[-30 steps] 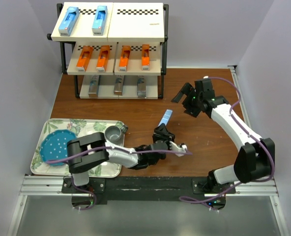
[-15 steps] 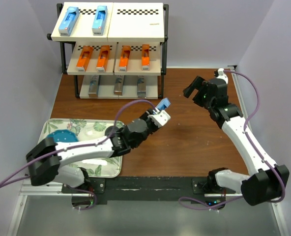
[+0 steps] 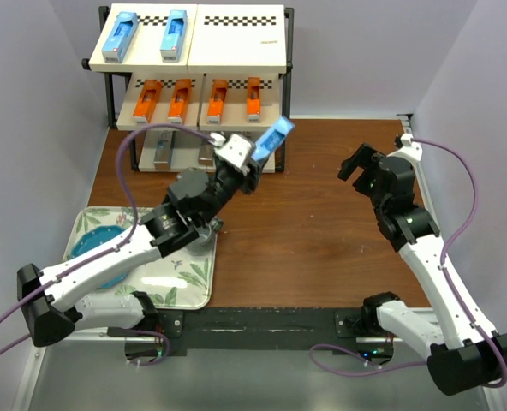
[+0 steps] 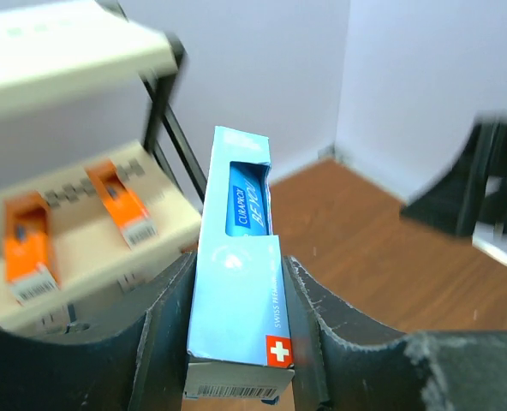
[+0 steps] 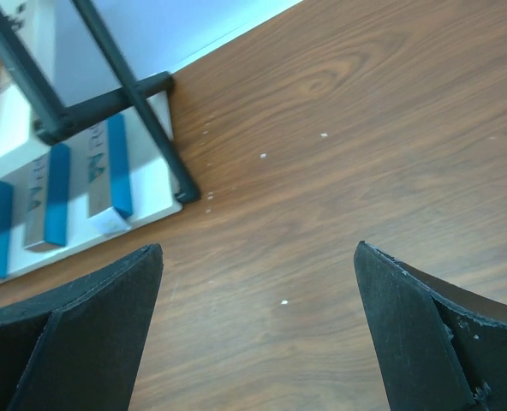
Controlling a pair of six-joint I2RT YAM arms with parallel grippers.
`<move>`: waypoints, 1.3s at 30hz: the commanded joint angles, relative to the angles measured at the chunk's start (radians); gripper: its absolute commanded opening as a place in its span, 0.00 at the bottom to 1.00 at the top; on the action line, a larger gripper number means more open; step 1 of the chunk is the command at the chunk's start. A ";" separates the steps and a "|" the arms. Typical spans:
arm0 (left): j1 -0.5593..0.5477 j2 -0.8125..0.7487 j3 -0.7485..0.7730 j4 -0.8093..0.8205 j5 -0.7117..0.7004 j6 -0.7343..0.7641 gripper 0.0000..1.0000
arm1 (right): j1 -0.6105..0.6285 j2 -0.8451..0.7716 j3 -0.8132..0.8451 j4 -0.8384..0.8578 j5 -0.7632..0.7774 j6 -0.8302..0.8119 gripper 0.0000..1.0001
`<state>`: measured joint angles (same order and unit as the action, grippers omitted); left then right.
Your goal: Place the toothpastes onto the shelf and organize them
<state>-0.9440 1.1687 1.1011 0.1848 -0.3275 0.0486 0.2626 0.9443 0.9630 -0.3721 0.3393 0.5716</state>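
My left gripper [image 3: 258,158] is shut on a light blue toothpaste box [image 3: 272,139], held in the air by the shelf's right front post; the box fills the left wrist view [image 4: 235,282] between the fingers [image 4: 164,330]. The shelf [image 3: 236,44] stands at the back left. Two light blue boxes [image 3: 119,35] lie on its top tier, several orange boxes [image 3: 181,98] on the middle tier, three dark blue boxes [image 3: 205,149] on the bottom tier. My right gripper [image 3: 357,161] is open and empty over the table, right of the shelf; its view shows the bottom-tier boxes [image 5: 108,167].
A leaf-patterned tray [image 3: 172,282] with a round blue plate [image 3: 99,248] and a grey cup, mostly hidden by my left arm, sits at the near left. The brown table [image 3: 313,231] lies between the arms. Grey walls close in on both sides.
My left arm has lifted the light blue box from the table's middle and carried it up and back to the shelf's right side. My right arm has drawn back to the right.
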 commanded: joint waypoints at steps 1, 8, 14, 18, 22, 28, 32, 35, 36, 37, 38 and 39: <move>0.054 -0.017 0.166 0.035 0.047 -0.041 0.19 | -0.005 -0.025 -0.017 0.018 0.061 -0.050 0.98; 0.132 0.095 0.411 0.047 0.013 -0.041 0.20 | -0.003 -0.055 -0.029 -0.007 0.058 -0.072 0.98; 0.229 0.285 0.661 -0.048 -0.047 -0.121 0.22 | -0.005 -0.093 -0.043 -0.033 0.044 -0.088 0.98; 0.296 0.403 0.827 -0.119 -0.047 -0.190 0.22 | -0.005 -0.127 -0.049 -0.048 0.046 -0.114 0.98; 0.340 0.480 0.888 -0.125 -0.080 -0.225 0.22 | -0.005 -0.150 -0.058 -0.062 0.056 -0.137 0.98; 0.390 0.568 0.970 -0.166 -0.110 -0.248 0.23 | -0.005 -0.160 -0.067 -0.065 0.066 -0.185 0.98; 0.407 0.601 0.999 -0.168 -0.104 -0.260 0.23 | -0.005 -0.156 -0.070 -0.062 0.072 -0.213 0.98; 0.410 0.628 1.022 -0.179 -0.113 -0.260 0.25 | -0.003 -0.153 -0.073 -0.050 0.072 -0.228 0.98; 0.413 0.635 1.026 -0.179 -0.114 -0.260 0.25 | -0.006 -0.153 -0.076 -0.047 0.070 -0.230 0.98; 0.416 0.647 1.034 -0.183 -0.122 -0.262 0.26 | -0.005 -0.153 -0.076 -0.044 0.070 -0.233 0.98; 0.419 0.655 1.040 -0.183 -0.123 -0.263 0.27 | -0.003 -0.153 -0.078 -0.042 0.070 -0.234 0.98; 0.424 0.667 1.048 -0.183 -0.123 -0.265 0.28 | -0.003 -0.153 -0.081 -0.041 0.072 -0.234 0.98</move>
<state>-0.5369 1.8137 2.0785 -0.0410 -0.4309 -0.1921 0.2615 0.7963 0.8913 -0.4446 0.3836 0.3714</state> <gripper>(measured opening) 0.467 0.985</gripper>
